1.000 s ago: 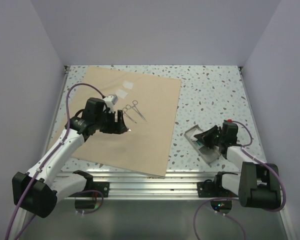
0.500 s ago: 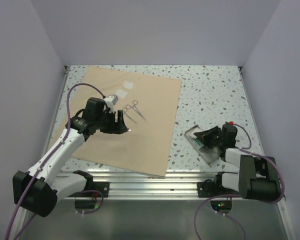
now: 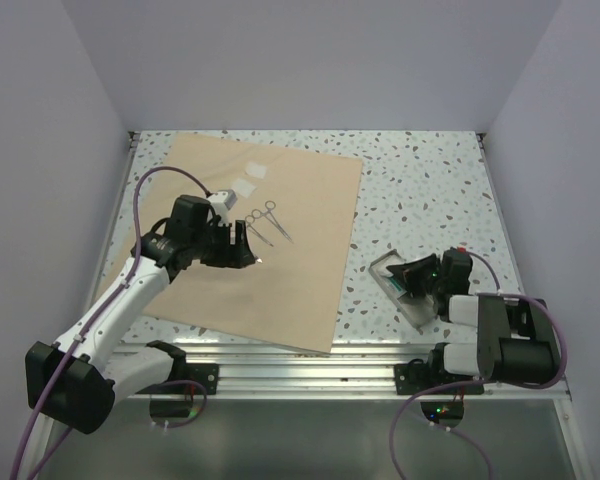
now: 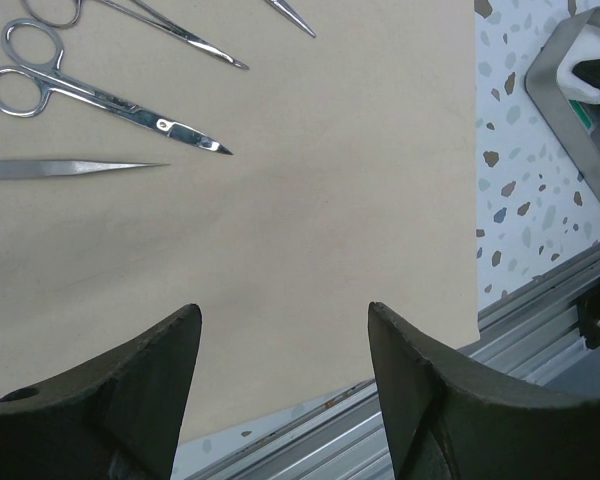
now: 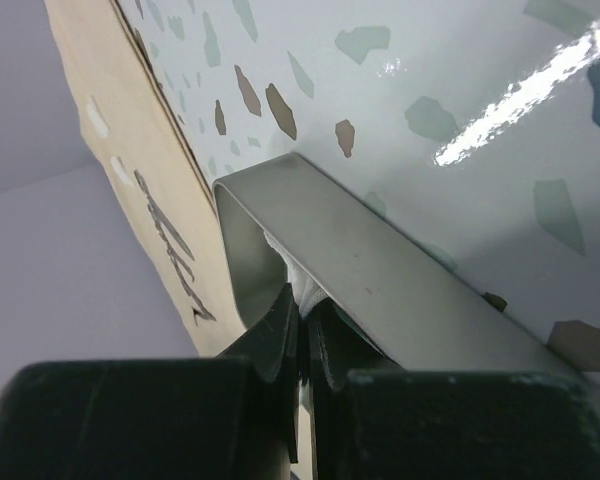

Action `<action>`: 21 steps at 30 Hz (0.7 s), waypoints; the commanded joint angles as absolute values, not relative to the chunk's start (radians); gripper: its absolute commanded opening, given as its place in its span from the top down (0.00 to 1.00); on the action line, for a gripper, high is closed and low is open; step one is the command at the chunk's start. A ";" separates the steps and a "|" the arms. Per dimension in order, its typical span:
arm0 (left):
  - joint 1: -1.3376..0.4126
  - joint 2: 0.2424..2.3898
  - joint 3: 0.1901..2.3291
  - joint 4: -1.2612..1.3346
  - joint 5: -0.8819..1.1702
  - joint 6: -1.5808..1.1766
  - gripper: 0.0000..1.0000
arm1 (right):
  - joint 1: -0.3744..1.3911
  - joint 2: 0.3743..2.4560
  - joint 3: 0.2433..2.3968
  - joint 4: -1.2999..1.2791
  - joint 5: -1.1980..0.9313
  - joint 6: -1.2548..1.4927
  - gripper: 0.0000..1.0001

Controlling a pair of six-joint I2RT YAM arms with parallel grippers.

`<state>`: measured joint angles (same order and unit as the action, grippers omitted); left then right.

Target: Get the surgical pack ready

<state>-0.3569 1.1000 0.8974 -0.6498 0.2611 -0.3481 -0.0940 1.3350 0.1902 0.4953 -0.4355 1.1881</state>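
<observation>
the speckled table (image 3: 420, 190) carries everything; the surgical pack (image 3: 280, 280) lies on its left half as one wide tan sheet, spread flat and unfolded, its near corner reaching over the table edge toward the metal rail (image 3: 310, 365); judged from this, the wrapping has not begun.

the left gripper (image 3: 242, 248) hovers over the middle of the sheet with its fingers spread wide and nothing between them; the right gripper (image 3: 412, 280) sits low at the metal tray (image 3: 380, 267), which rests on bare table well apart from the sheet; its jaws are pressed together inside the tray's end, next to a white piece (image 5: 295, 272); whether they pinch that piece i cannot tell.

the scissors (image 4: 90, 100) and the tweezers (image 4: 70, 168) lie loose on the sheet just beyond the left fingers (image 4: 130, 390), with another slim instrument above them; two pale patches (image 3: 252, 180) sit further back, too small to name.

risks, as i judge them: a low sweep of the open left fingers could catch the sheet and drag it, sliding the loose instruments or tipping the overhanging corner off the edge; the right jaws, wedged against the tray wall, could scrape or flip the tray on lifting, since it is light and unanchored; a thin pinch on the white piece could slip on the way across.
</observation>
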 commanded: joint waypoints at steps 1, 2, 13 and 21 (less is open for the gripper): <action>-0.360 1.098 0.902 -0.624 0.285 -0.333 0.29 | -0.100 1.341 0.216 0.493 -0.413 1.166 1.00; -0.359 1.098 0.902 -0.626 0.287 -0.333 0.29 | -0.100 1.339 0.221 0.462 -0.410 1.161 1.00; -0.360 1.100 0.891 -0.615 0.296 -0.333 0.29 | -0.098 1.302 0.279 0.319 -0.390 1.076 0.85; -0.360 1.104 0.884 -0.606 0.304 -0.331 0.29 | -0.097 1.210 0.377 0.011 -0.356 0.967 0.56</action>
<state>-0.3569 1.1015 0.8875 -0.6449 0.2844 -0.3481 -0.0940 1.2541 0.3275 0.1715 -0.4000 1.0393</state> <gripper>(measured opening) 0.712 0.417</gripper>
